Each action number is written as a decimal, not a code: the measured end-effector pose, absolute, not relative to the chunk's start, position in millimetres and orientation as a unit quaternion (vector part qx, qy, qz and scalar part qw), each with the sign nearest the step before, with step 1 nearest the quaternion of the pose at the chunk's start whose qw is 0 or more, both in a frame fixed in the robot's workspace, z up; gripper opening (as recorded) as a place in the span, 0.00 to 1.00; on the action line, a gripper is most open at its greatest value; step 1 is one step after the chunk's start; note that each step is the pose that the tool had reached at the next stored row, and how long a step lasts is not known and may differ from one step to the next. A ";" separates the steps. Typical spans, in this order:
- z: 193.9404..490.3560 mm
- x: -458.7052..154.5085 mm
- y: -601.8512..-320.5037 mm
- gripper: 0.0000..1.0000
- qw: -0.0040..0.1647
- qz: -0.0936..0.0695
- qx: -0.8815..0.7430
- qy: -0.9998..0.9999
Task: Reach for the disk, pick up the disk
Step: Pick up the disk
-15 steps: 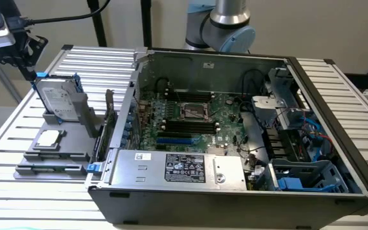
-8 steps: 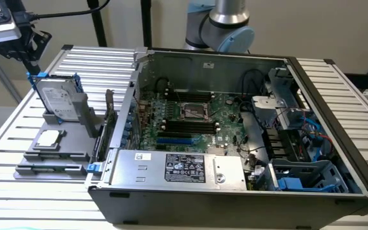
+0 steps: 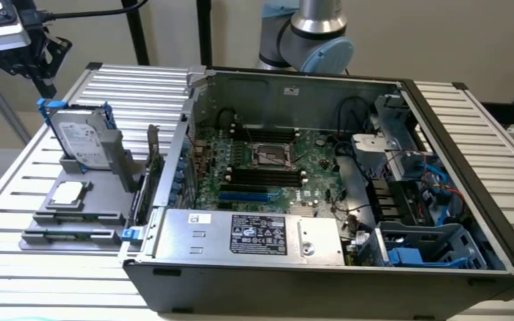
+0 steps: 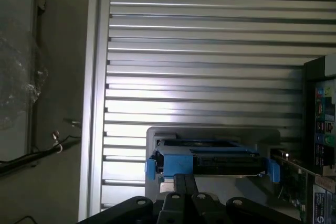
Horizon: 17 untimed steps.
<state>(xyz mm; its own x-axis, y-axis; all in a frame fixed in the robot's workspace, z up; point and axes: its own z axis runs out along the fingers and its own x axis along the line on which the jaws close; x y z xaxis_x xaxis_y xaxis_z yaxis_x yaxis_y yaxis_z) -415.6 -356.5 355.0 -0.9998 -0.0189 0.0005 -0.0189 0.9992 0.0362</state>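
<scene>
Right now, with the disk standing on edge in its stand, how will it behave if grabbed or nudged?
The disk looks like a rigid metal slab, so probably stiff and heavy for its size. Standing on edge in the grey stand, it might tip if pushed sideways. Its smooth labelled face may be slippery; the blue carrier probably grips better.

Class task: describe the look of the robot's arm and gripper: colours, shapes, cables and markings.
The arm is a round silver-grey tube with a black ring and a pale blue joint cap. The gripper is black, with two narrow fingers on a dark body studded with round bolt heads. A black cable runs to the wrist.
</scene>
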 end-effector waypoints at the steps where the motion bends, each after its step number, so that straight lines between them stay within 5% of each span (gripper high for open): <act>1: 355.0 -415.6 -356.5 0.11 0.000 -0.018 0.009 -1.000; 17: 354.9 -415.6 -355.7 0.11 0.001 -0.018 0.052 -0.998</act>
